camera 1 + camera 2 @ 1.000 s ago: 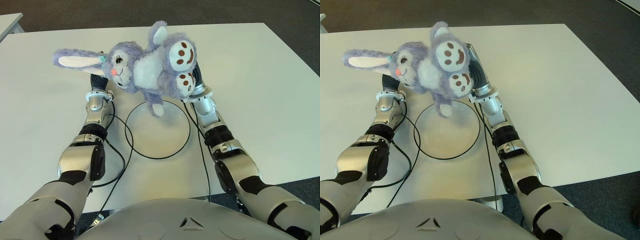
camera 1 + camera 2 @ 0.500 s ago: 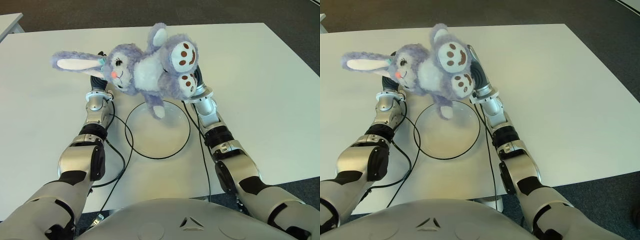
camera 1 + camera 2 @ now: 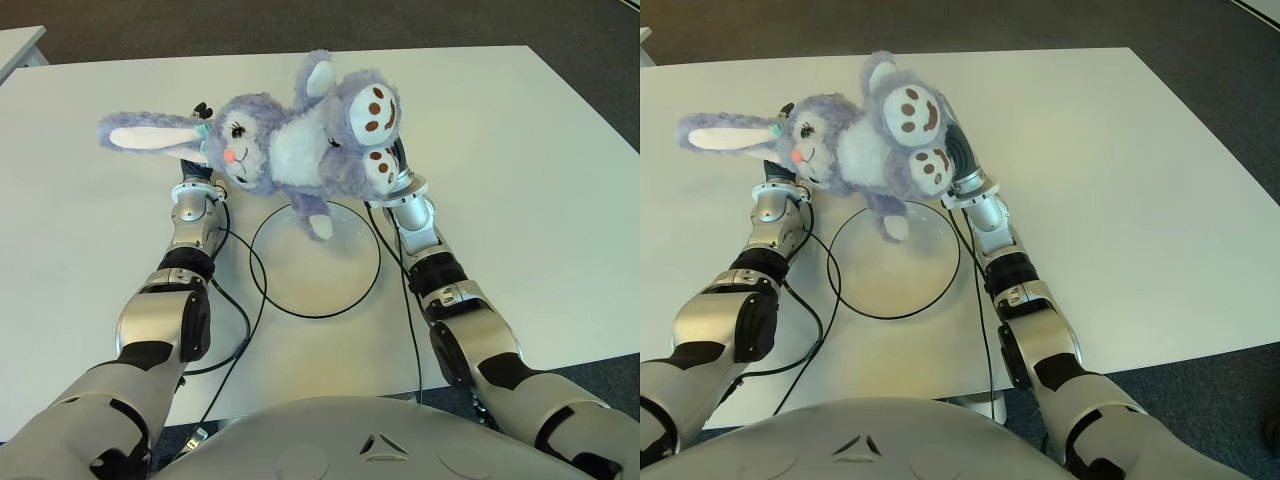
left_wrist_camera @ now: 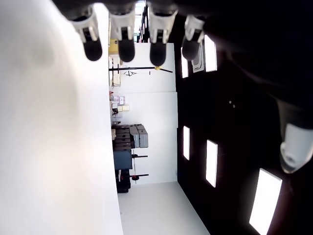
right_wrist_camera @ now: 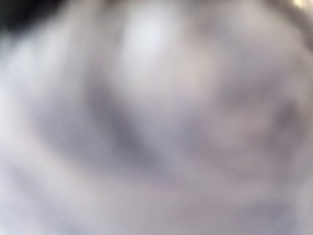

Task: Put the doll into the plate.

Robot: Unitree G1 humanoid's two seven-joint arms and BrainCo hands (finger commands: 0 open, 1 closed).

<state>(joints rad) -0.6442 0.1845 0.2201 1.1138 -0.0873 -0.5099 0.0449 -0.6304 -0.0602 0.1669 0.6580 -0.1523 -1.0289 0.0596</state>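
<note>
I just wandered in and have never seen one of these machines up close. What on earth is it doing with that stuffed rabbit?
The robot is holding a fluffy purple rabbit doll up in the air with its right hand, which is mostly hidden behind the toy. The doll hangs above the far rim of a clear round plate on the white table, one paw dangling over it, so it is not in the plate yet. The left hand shows under the rabbit's head, fingers open, holding nothing.

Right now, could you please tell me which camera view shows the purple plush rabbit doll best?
The left eye view: the purple plush rabbit doll shows whole, held above the clear round plate. The right eye view shows nearly the same. The right wrist view shows only blurred fur up close; the left wrist view shows none of it.
</note>
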